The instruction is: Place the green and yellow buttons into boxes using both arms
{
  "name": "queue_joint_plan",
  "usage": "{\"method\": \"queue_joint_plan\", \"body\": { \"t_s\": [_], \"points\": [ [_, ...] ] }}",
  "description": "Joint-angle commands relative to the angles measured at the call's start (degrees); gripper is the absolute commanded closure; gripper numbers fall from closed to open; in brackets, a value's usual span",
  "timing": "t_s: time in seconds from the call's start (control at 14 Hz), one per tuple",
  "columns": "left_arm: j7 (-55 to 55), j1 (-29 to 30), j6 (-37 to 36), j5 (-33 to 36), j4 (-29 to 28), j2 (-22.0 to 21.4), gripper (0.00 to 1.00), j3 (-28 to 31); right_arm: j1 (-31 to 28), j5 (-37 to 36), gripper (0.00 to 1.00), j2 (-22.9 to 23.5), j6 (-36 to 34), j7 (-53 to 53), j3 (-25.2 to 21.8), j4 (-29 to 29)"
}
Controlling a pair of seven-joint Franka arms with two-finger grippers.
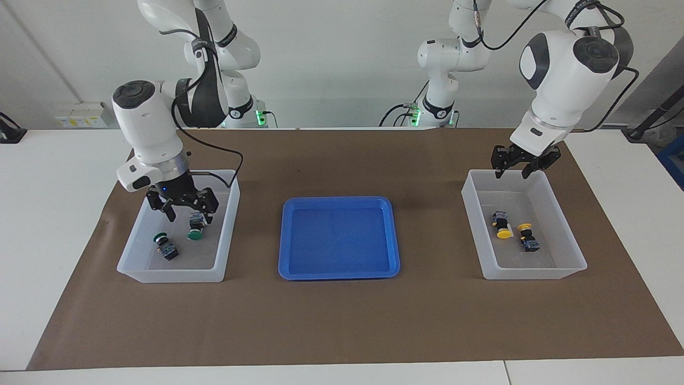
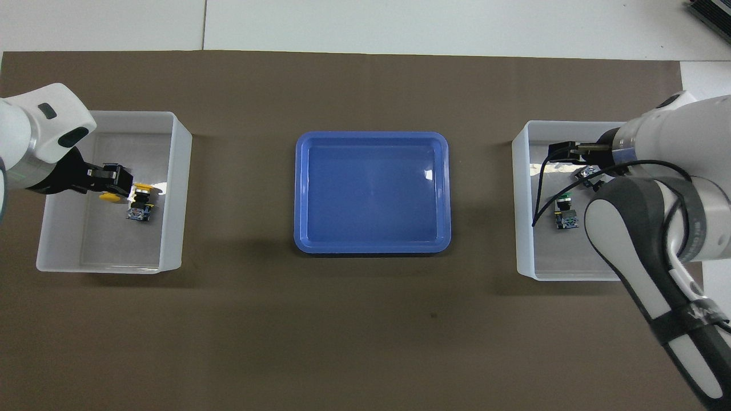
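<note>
Two green buttons (image 1: 164,245) (image 1: 196,227) lie in the box (image 1: 176,275) at the right arm's end of the table. My right gripper (image 1: 188,213) hangs open and empty just above them. In the overhead view one green button (image 2: 565,216) shows clearly and the right arm partly covers the other. Two yellow buttons (image 1: 501,223) (image 1: 528,238) lie in the other box (image 1: 534,274). My left gripper (image 1: 513,172) is raised over that box, fingers apart and holding nothing. From overhead, the left gripper (image 2: 123,178) covers part of one yellow button (image 2: 108,197).
A shallow blue tray (image 1: 339,238) with nothing in it sits between the two boxes on the brown mat (image 1: 342,321). The white table top borders the mat on three sides.
</note>
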Motion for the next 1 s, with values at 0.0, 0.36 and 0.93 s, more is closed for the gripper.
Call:
{"method": "queue_joint_plan", "body": {
  "t_s": [0.0,0.36,0.93],
  "points": [
    [-1.4,-0.4,1.1,-1.6,-0.7,-2.5,0.29,0.2,-0.2,-2.1,0.00,-2.7,-6.9,2.2,0.3,2.8],
    [-1.0,2.2,-4.8,-2.0,2.7,-2.5,0.01,1.1,-0.6,-2.3,0.00,-5.7,-21.4,1.9,0.2,11.2],
    [-1.0,3.2,-6.5,-2.2,2.3,-2.9,0.00,0.1,-1.0,-0.9,0.00,-8.9,-34.0,-3.4,-3.0,15.3]
  ]
}}
